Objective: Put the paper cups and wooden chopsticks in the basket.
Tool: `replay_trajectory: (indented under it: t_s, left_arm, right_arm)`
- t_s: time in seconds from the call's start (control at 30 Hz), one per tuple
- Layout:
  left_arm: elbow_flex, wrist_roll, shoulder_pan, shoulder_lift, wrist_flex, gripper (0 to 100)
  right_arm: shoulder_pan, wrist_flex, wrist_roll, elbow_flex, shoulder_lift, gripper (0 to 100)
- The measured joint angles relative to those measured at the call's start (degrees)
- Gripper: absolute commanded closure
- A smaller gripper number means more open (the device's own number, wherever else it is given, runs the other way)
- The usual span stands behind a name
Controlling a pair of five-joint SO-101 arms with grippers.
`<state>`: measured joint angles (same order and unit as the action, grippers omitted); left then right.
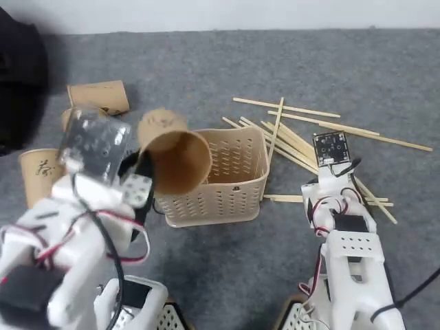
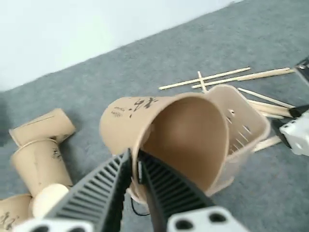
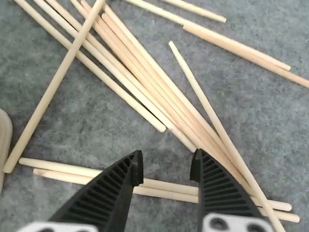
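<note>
My left gripper (image 2: 135, 162) is shut on the rim of a brown paper cup (image 2: 169, 130), held tilted on its side over the near-left corner of the beige basket (image 1: 237, 179). That cup (image 1: 173, 155) hangs above the basket rim. Other paper cups (image 1: 100, 96) lie on the grey carpet to the left, with one (image 1: 38, 172) standing upright. Wooden chopsticks (image 1: 309, 137) lie scattered right of the basket. My right gripper (image 3: 166, 169) is open just above two chopsticks (image 3: 87, 170) lying side by side.
The basket (image 2: 241, 125) has slotted walls. A dark object (image 1: 17, 75) sits at the far left edge. Bare grey carpet lies in front of the basket. The right arm's body (image 1: 344, 227) stands near the basket's right side.
</note>
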<state>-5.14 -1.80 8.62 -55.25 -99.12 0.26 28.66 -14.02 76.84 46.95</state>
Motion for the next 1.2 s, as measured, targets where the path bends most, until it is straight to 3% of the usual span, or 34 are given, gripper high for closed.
replay_trajectory:
  t_s: [0.2, 0.57, 0.83, 1.07, 1.2]
  left_arm:
    - [-10.29, 0.0, 3.16, -4.57, 0.0, 99]
    - [-10.73, 0.09, 3.52, -4.92, 0.0, 98]
    - [-10.37, 0.09, 3.52, -5.45, 0.0, 71]
    - [-7.65, 0.0, 3.08, -5.45, 0.09, 72]
    - [-8.79, -2.9, -3.43, -5.45, 4.92, 72]
  right_arm:
    - [0.0, 0.0, 0.0, 0.0, 0.0, 81.9]
    - [0.0, 0.0, 0.0, 0.09, 0.0, 81.9]
    - [-1.14, 0.0, -0.53, 0.35, 0.0, 81.9]
    - [-1.58, 0.0, -0.79, 0.35, 0.0, 81.9]
    - [-1.49, 0.0, -0.79, 0.35, 0.0, 81.9]
